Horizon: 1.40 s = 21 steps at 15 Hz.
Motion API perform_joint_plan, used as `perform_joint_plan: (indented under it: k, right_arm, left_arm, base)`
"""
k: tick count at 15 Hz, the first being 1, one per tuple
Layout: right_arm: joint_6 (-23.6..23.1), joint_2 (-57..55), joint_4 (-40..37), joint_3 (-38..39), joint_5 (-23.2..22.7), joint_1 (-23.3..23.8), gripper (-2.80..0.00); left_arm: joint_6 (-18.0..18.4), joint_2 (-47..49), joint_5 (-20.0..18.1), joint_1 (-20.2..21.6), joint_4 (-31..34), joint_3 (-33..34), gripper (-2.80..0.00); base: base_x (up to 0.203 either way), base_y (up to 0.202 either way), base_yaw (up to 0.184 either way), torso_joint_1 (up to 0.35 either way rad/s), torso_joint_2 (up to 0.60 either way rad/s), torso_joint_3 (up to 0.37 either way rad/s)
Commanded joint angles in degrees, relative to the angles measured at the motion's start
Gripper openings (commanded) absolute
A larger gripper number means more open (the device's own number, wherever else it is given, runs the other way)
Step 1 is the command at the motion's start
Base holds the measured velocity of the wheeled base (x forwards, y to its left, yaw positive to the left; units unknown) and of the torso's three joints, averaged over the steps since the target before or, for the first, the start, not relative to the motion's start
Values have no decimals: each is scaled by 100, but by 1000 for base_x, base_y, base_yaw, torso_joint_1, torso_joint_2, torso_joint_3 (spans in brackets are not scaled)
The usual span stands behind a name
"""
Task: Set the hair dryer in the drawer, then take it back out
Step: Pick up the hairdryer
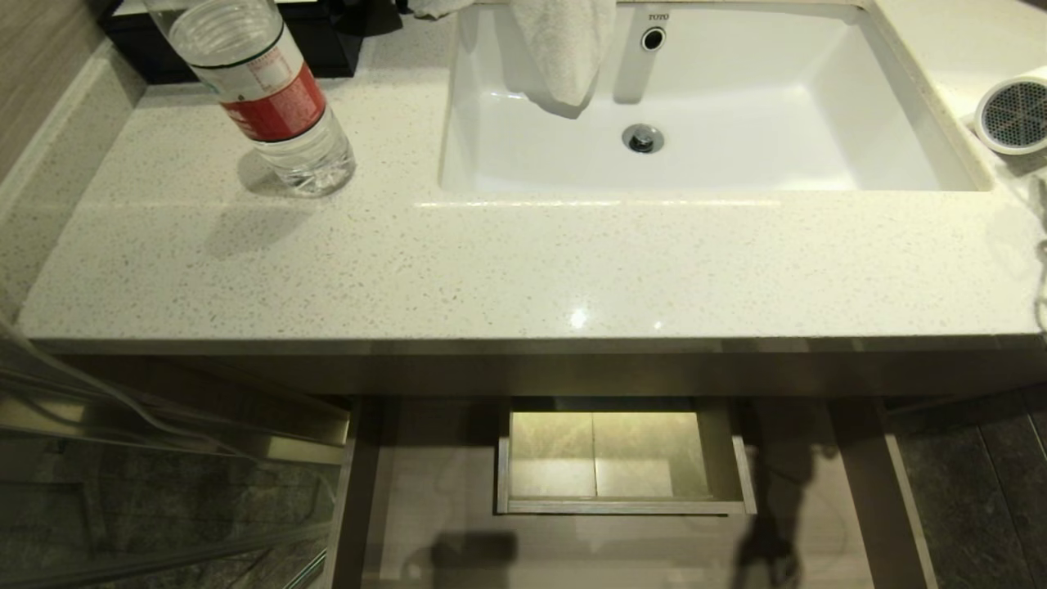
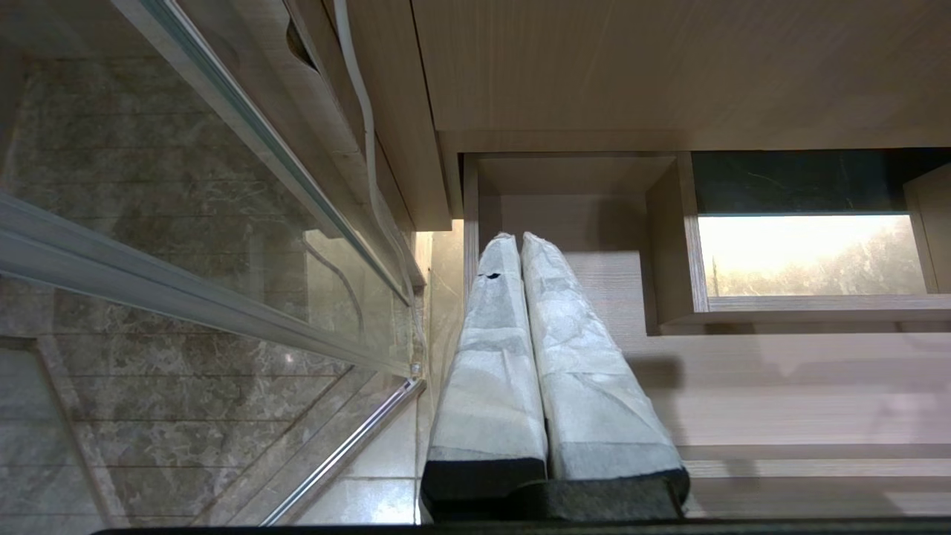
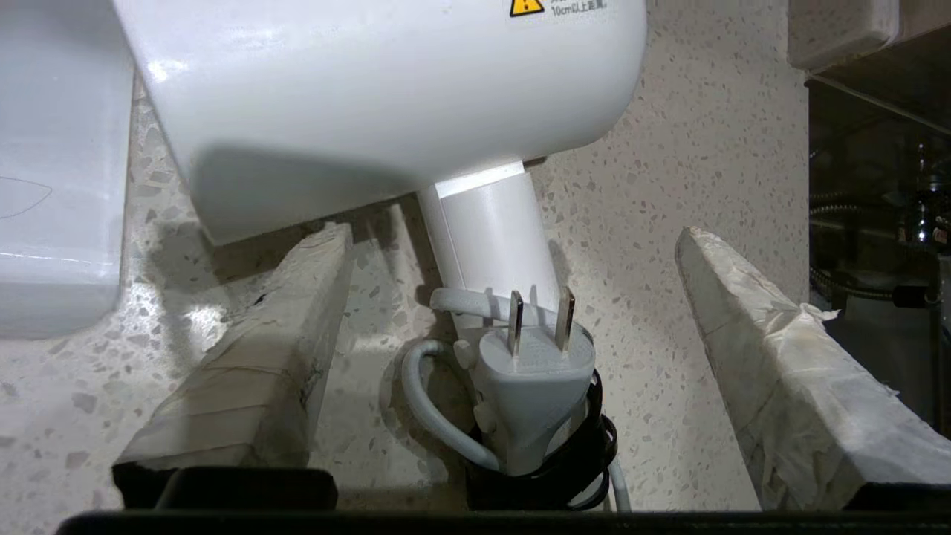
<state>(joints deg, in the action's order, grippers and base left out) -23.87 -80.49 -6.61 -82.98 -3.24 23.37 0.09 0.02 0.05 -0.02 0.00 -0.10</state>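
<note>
The white hair dryer [image 1: 1014, 113] lies on the speckled countertop [image 1: 491, 270] at the far right, its grey mesh grille facing me. In the right wrist view its barrel [image 3: 386, 89] fills the far side and its handle [image 3: 494, 238] runs toward the camera, ending in the grey plug [image 3: 531, 371] and the cord in a black tie [image 3: 572, 468]. My right gripper [image 3: 513, 239] is open, one finger on each side of the handle and clear of it. The drawer [image 1: 622, 507] stands pulled out under the counter with nothing in it. My left gripper [image 2: 513, 241] is shut and parked low.
A white sink [image 1: 818, 164] with a towel [image 1: 564, 49] over its back rim takes up the counter's right half. A water bottle [image 1: 270, 98] stands at the back left. A glass shower door [image 2: 186, 297] is close on the left of the vanity.
</note>
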Motion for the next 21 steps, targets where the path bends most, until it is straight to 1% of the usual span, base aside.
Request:
perform_joint_plan:
  k: [1, 11, 12, 16, 17, 18, 19, 21]
  right_arm:
    - [-12, -300, -15, -225, -10, 10, 0]
    - [-12, -576, -156, -145, -4, 142, 0]
    - [4, -582, -225, -140, -1, 143, 0]
    - [119, -590, -908, -220, -9, 194, 0]
    - [128, -582, -956, -228, -10, 194, 0]
    - [128, -564, -981, -220, -86, 194, 0]
    - [128, -557, -990, -224, -285, 197, 0]
    - [128, -538, -1000, -219, -467, 203, 0]
  left_arm:
    - [0, -2, 4, -3, 0, 1, -280]
    - [0, -2, 4, -6, 0, 1, -280]
    - [0, -2, 4, -4, 0, 1, -280]
    - [0, -2, 4, -6, 0, 1, -280]
    - [0, -2, 4, 2, 0, 1, -280]
    - [0, -2, 4, 0, 0, 1, -280]
    - [0, -2, 4, 2, 0, 1, -280]
    - [0, -2, 4, -6, 0, 1, -280]
  base:
    - [0, 0, 0, 0, 0, 0]
    - [0, 0, 0, 0, 0, 0]
    - [0, 0, 0, 0, 0, 0]
    - [0, 0, 0, 0, 0, 0]
    - [0, 0, 0, 0, 0, 0]
    - [0, 0, 0, 0, 0, 0]
    - [0, 0, 0, 0, 0, 0]
    - [0, 0, 0, 0, 0, 0]
